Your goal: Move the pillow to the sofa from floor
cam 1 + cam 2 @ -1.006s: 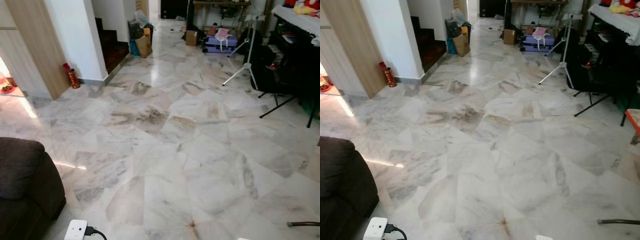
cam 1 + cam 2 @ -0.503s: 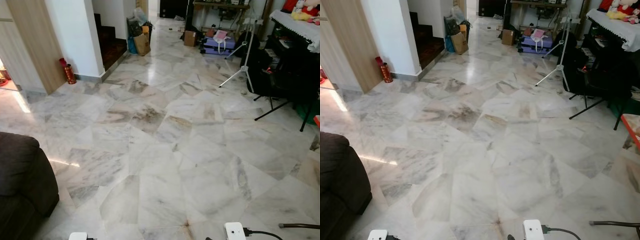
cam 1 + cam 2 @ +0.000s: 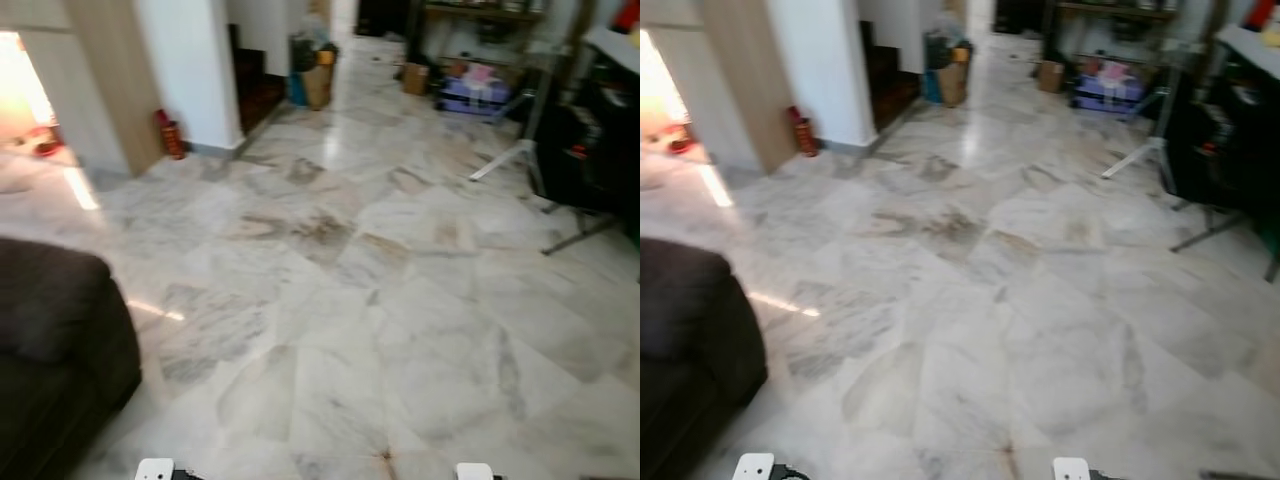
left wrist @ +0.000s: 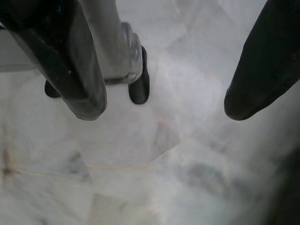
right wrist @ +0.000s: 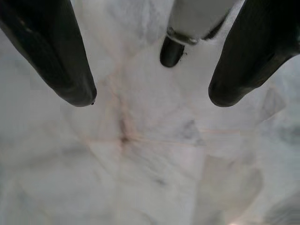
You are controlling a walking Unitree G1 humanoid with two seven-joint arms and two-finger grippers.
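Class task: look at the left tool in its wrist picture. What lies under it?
Under the left tool, open and holding nothing, lies bare marble floor. The fingers cover some of that floor.

Each gripper has two long, glossy black fingers (image 4: 79, 70) with rounded, tapering tips (image 5: 70, 70). A silver metal leg (image 4: 117, 47) ends in a black rounded foot (image 4: 139, 86). White boxy wrist housings (image 3: 155, 469) are rounded at the corners.
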